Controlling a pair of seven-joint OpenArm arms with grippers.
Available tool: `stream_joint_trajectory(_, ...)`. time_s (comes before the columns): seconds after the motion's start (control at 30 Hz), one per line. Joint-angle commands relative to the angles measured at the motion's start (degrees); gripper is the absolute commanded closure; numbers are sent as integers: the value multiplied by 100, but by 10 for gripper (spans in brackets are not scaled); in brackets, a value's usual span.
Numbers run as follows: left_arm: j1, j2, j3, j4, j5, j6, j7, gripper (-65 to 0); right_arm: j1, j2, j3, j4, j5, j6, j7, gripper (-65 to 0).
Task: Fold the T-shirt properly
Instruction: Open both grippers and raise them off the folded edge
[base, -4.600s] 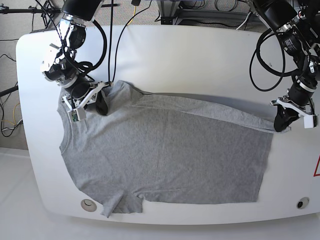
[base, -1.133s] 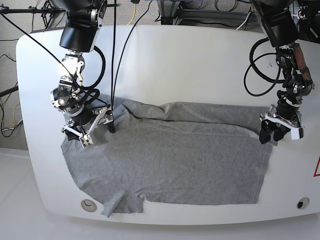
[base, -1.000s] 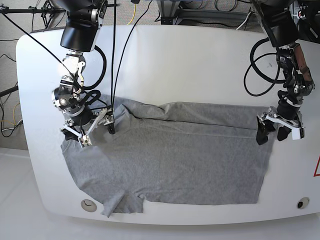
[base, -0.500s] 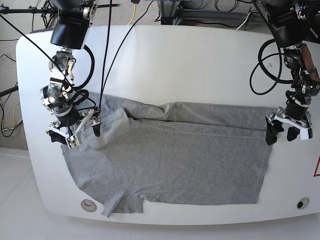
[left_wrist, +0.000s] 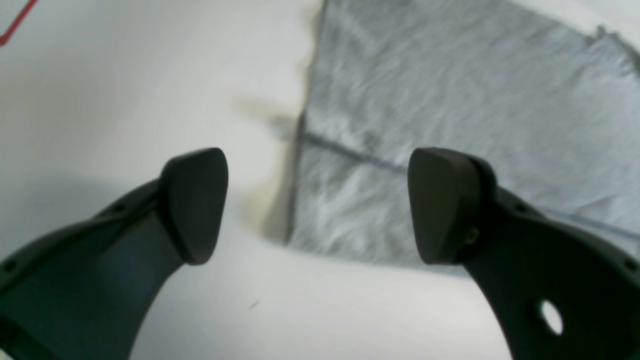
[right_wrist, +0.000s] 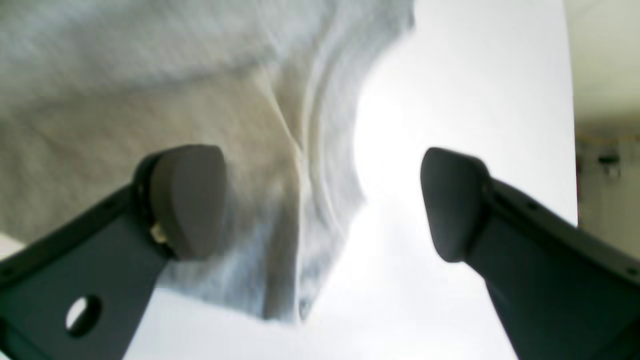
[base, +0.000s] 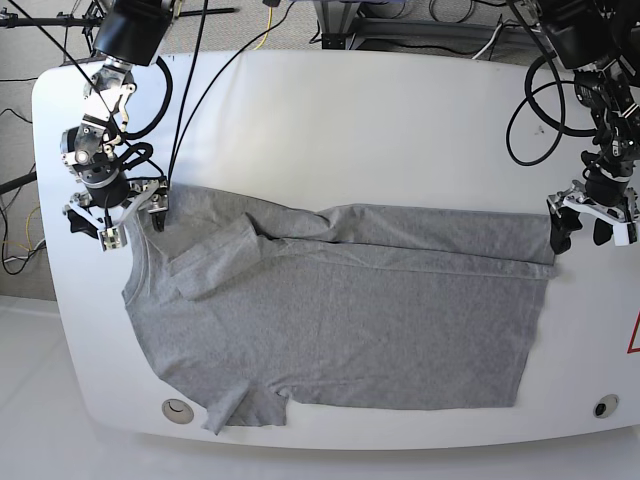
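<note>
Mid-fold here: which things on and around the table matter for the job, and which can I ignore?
Part of the job:
- grey T-shirt, top edge folded over
- left tool, open, at the shirt's hem corner
- right tool, open, beside the collar end
- white table it lies on

Just lying about:
- round insets in the table's front corners
- cables off the table's edge

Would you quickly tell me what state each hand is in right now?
Left hand: open, holding nothing, at the edge of the heather-grey cotton T-shirt.
Right hand: open, holding nothing, over the shirt's edge.
</note>
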Motion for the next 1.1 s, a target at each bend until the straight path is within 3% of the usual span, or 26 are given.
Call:
stream_joint_trajectory(0.0, -27, -96, -67, 151, 218, -41, -148, -538, -51, 51, 190, 119, 89, -34, 136, -572)
stream_joint_trajectory(0.67, 0, -88, -67, -51, 456, -41, -148, -538, -175, -204, 471, 119, 71, 1, 136, -572)
stream_joint_trajectory(1.07, 193, 115, -50, 582, 473, -41, -148, -538, -333, -388, 462, 479, 71, 1, 127, -571)
